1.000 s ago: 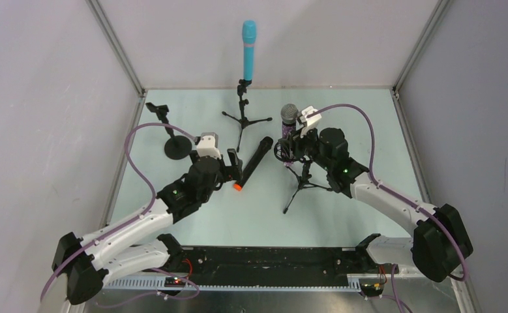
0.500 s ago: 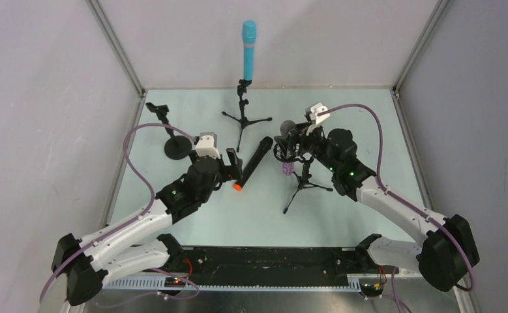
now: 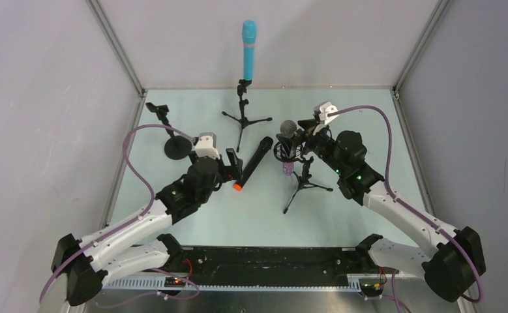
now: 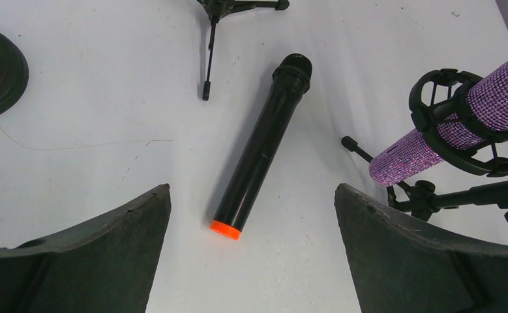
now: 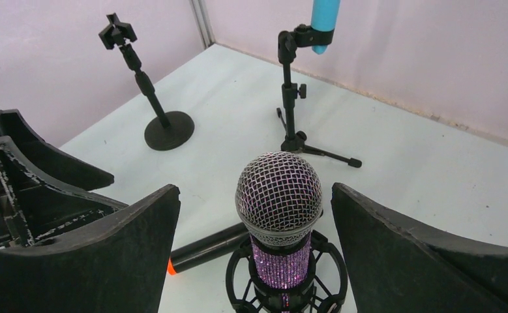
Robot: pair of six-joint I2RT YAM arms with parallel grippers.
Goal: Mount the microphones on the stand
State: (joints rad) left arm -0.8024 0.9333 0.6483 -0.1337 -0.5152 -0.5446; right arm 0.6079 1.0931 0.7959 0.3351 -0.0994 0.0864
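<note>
The purple glitter microphone (image 5: 279,195) with its silver mesh head stands in the black ring mount of a tripod stand (image 3: 303,182). My right gripper (image 5: 255,188) is open, its jaws either side of the mesh head and not touching it. The turquoise microphone (image 3: 248,49) stands upright in the clip of the back tripod stand (image 3: 242,117). The black microphone with the orange end (image 4: 261,147) lies flat on the table. My left gripper (image 4: 252,189) hovers open just behind that orange end, holding nothing.
A round-base stand (image 3: 173,140) with an empty clip stands at the left back of the table. The tripod legs (image 4: 207,59) spread over the table near the black microphone. Grey walls close in the back and both sides.
My right gripper has opened and let go of the purple microphone, which sank lower into the ring mount. The right arm moved up. The left arm stayed still.
</note>
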